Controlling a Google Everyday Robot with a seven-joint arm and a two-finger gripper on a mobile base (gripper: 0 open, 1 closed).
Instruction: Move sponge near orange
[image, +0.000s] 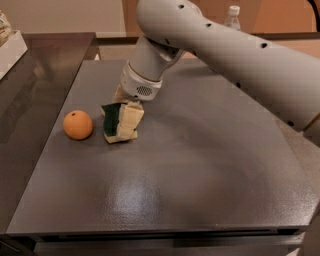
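Observation:
The orange (78, 124) sits on the grey table top (200, 165) at the left. The sponge (111, 121), dark green on pale yellow foam, stands tilted on its edge just right of the orange, a small gap apart. My gripper (121, 116) reaches down from the white arm (210, 45) and is opening at the sponge, with one pale yellow finger (130, 118) against its right side. The other finger is mostly hidden behind the sponge. The sponge's lower edge touches the table.
A darker counter (30, 95) runs along the left side with a white box (10, 47) at its far end. A clear bottle (232, 17) stands behind the arm at the back.

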